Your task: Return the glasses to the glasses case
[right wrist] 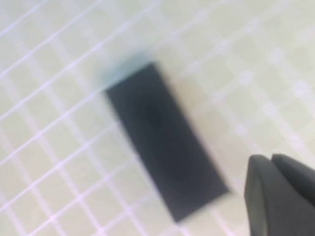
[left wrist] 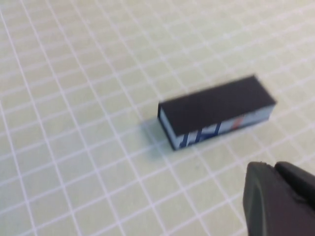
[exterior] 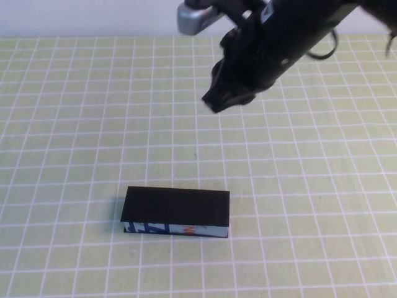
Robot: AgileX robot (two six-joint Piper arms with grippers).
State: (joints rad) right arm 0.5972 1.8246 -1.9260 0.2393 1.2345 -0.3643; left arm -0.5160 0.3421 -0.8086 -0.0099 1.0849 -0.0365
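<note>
The glasses case point(exterior: 177, 212) lies closed on the green grid mat, black lid on top, its blue, white and orange-red printed side facing the front edge. It also shows in the left wrist view point(left wrist: 215, 111) and, blurred, in the right wrist view point(right wrist: 165, 167). The glasses are not in view. My right gripper point(exterior: 211, 102) hangs in the air behind the case and a little to its right, shut and empty; it also shows in its own wrist view point(right wrist: 270, 158). My left gripper point(left wrist: 273, 167) is shut and empty, apart from the case and outside the high view.
The green mat with white grid lines point(exterior: 74, 124) covers the whole table. A white wall edge point(exterior: 87, 18) runs along the back. The right arm's silver-and-black body point(exterior: 285, 37) reaches in from the top right.
</note>
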